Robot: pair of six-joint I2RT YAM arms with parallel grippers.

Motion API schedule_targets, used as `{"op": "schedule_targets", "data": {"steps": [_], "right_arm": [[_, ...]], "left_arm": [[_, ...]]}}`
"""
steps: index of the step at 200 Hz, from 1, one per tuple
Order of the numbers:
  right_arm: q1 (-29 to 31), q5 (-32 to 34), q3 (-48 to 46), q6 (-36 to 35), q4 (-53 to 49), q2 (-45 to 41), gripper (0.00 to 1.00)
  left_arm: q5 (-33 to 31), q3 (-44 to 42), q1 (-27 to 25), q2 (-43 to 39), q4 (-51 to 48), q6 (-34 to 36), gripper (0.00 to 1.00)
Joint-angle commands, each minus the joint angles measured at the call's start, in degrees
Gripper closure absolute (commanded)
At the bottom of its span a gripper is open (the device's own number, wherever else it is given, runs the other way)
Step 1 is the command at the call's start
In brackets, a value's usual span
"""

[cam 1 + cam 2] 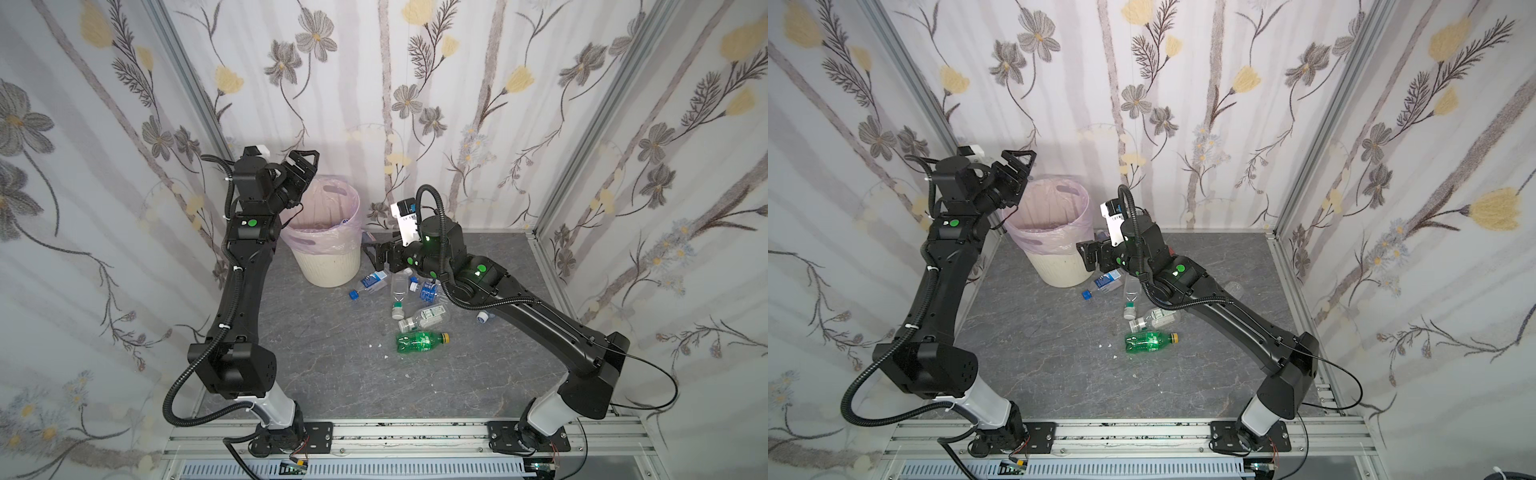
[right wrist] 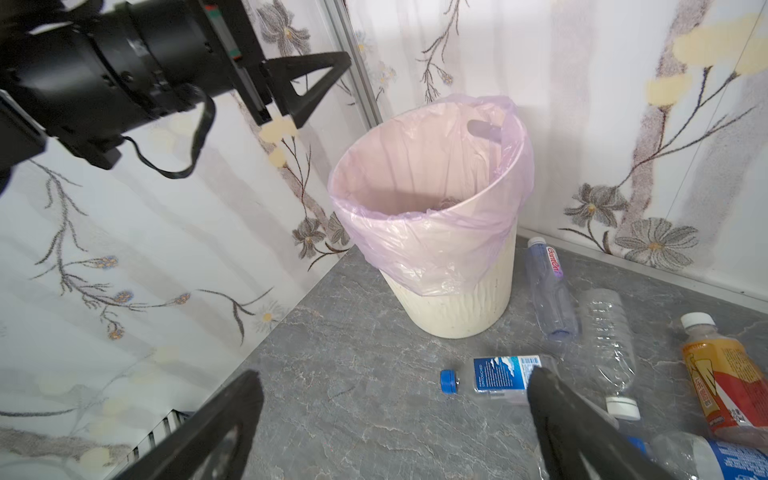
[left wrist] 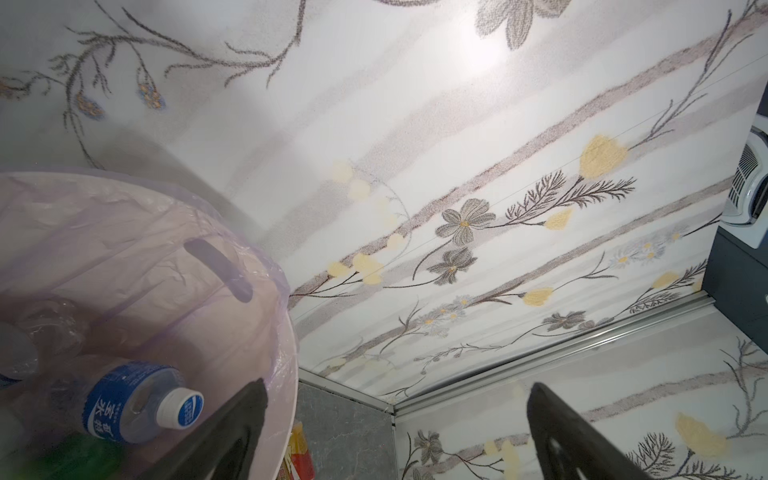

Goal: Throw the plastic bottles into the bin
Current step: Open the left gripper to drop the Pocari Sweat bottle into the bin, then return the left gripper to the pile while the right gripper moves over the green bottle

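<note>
Bottles (image 1: 424,316) are lying scattered on the grey counter (image 1: 332,374) between your two arms. All of them are on their sides, so each one is probably calling for a low grasp across its body.

Your left fingers (image 3: 248,415) are hanging raised over the left edge of the bin (image 1: 328,266), spread wide and holding nothing. That height suits a drop, since anything let go a little further in is likely landing inside the pink bag (image 2: 436,241) rather than beside it. The bin is standing upright in the far left corner, close to the wall (image 1: 374,104), within easy reach of your left arm.

Inside it, the left wrist view is showing a blue-labelled bottle with a white cap (image 3: 137,399). A crumpled clear one (image 3: 54,324) is lying beyond it, and something green (image 3: 75,457) is sitting beside it. You cannot tell how full the bin is.

Your right fingers (image 2: 557,399) are hovering low near the bin, also wide apart and empty. They are pointing toward the blue-capped bottle (image 2: 498,374) lying just beside the bin's foot, which is looking like your likeliest next pick.

Others are waiting on the counter. A green bottle with a yellow cap (image 1: 419,341) is lying nearest your side. An orange-labelled bottle (image 2: 723,378) and two clear ones are lying close to the right arm.
</note>
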Motion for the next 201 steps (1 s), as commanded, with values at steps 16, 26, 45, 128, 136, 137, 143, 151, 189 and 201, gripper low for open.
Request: {"op": "schedule_targets", "data": {"steps": [16, 26, 45, 128, 136, 137, 143, 151, 189, 201], "right_arm": [[-0.2, 1.5, -4.4, 1.5, 3.2, -2.6, 0.0], [-0.3, 1.8, -6.3, 2.0, 3.6, -3.7, 0.0], [-0.4, 2.8, -10.8, 2.7, 4.5, -6.1, 0.0], [-0.8, 8.7, -38.7, 6.6, 5.6, -22.6, 0.0], [-0.8, 8.7, -41.2, 7.2, 5.6, -23.9, 0.0], [-0.7, 8.7, -41.4, 7.3, 5.5, -24.0, 0.0], [-0.8, 8.4, -43.1, 7.8, 5.5, -24.8, 0.0], [-0.7, 7.9, -45.1, 8.6, 5.4, -25.8, 0.0], [0.0, 6.8, -51.0, 12.7, 3.4, -27.7, 0.0], [0.5, 8.0, -52.5, 13.6, 3.1, -27.8, 0.0]], "left_arm": [[-1.4, -7.5, -3.3, -6.6, 1.1, 3.8, 0.0], [-2.2, -9.5, -5.1, -8.6, 1.1, 5.1, 0.0], [-3.0, -12.9, -9.0, -11.3, 1.1, 7.2, 0.0], [-5.2, -28.4, -19.8, -16.5, 1.4, 10.0, 0.0], [-5.5, -29.9, -20.7, -16.9, 1.5, 10.2, 0.0], [-5.6, -30.1, -20.8, -17.0, 1.5, 10.2, 0.0], [-5.8, -31.5, -21.4, -17.3, 1.6, 10.1, 0.0], [-6.0, -33.6, -22.2, -17.7, 2.0, 9.9, 0.0], [-4.4, -40.3, -25.6, -18.6, 3.7, 10.2, 0.0], [-4.3, -42.0, -26.7, -19.4, 3.8, 10.9, 0.0]]}}
